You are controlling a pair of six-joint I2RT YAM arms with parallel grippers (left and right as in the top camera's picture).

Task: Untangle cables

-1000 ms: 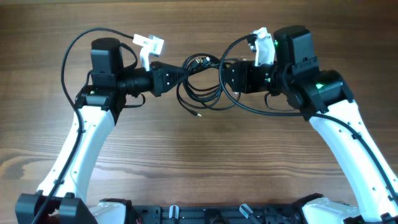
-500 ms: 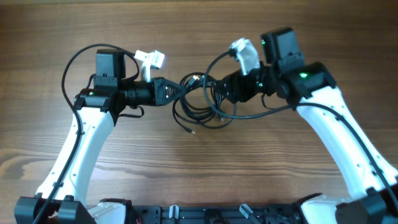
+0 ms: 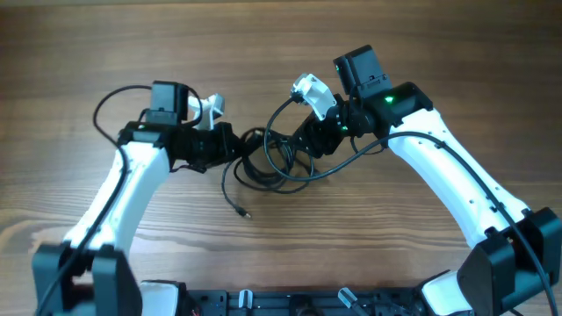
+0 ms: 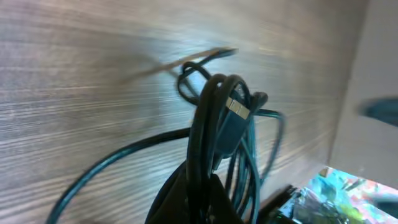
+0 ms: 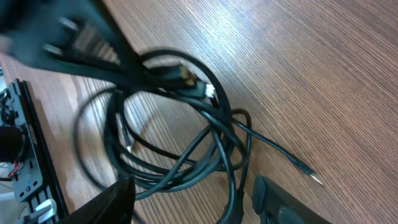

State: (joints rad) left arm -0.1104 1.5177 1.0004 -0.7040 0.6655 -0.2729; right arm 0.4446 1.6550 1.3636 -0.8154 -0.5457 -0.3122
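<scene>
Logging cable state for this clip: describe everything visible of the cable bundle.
The cables are thin black cords looped together in a loose tangle held above the wooden table between both arms. A silvery plug shows among the strands pinched in the shut left gripper. One free end trails toward the near edge. The open right gripper straddles the loops without clamping them.

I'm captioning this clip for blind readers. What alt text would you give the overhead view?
Two white-and-black robot arms meet over a tangle of thin black cables held above a wooden table. The left claw is shut on the bundle's left side; the right claw stands open at its right side. One plug end trails loose toward the bottom.
</scene>
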